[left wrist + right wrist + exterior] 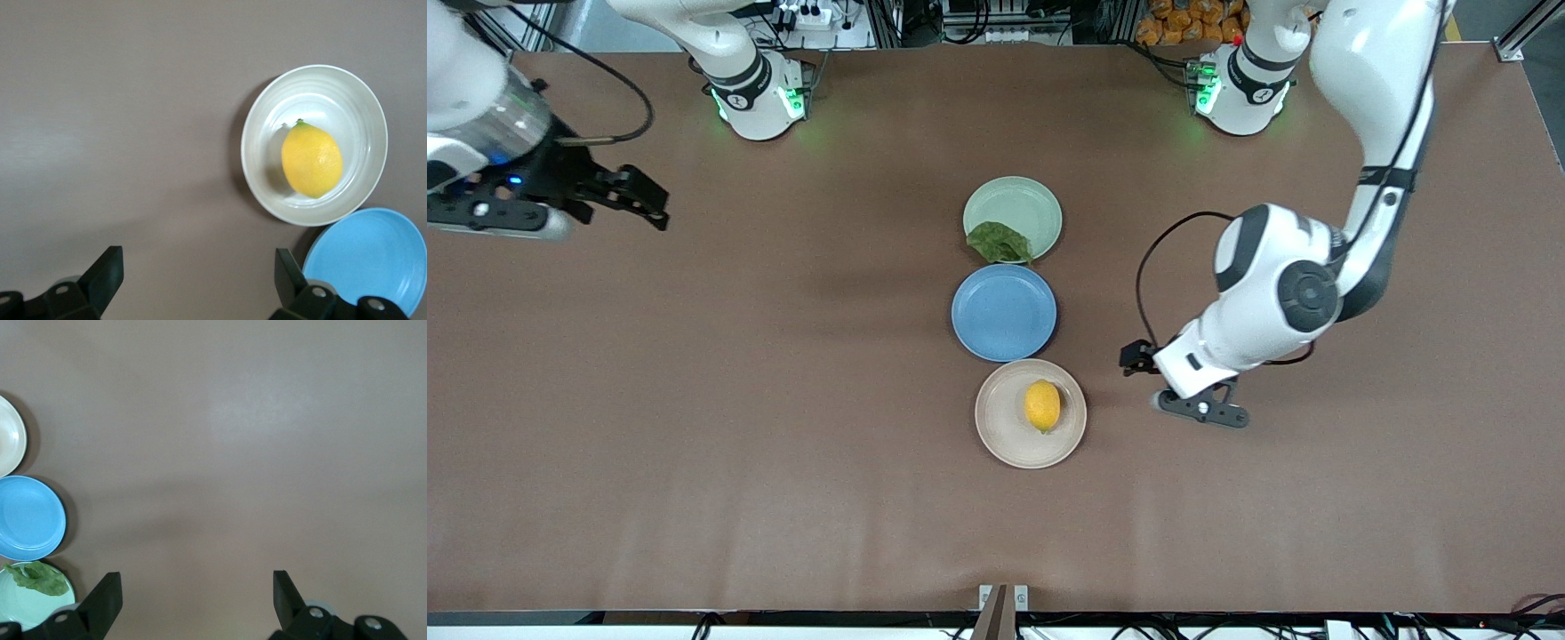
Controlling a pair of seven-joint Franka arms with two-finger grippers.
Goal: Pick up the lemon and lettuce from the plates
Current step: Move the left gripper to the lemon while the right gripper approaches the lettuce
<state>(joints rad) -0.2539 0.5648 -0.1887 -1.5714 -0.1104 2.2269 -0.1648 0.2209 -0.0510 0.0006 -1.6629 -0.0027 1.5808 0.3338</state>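
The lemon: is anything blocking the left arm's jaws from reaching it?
Nothing visible. The lemon lies uncovered on the beige plate, and the open left gripper hovers over bare table beside that plate.

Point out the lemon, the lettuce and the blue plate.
lemon (1042, 405), front view, middle of the fruit.
lettuce (999, 242), front view, centre of the leaf.
blue plate (1003, 313), front view, bare middle of the plate.
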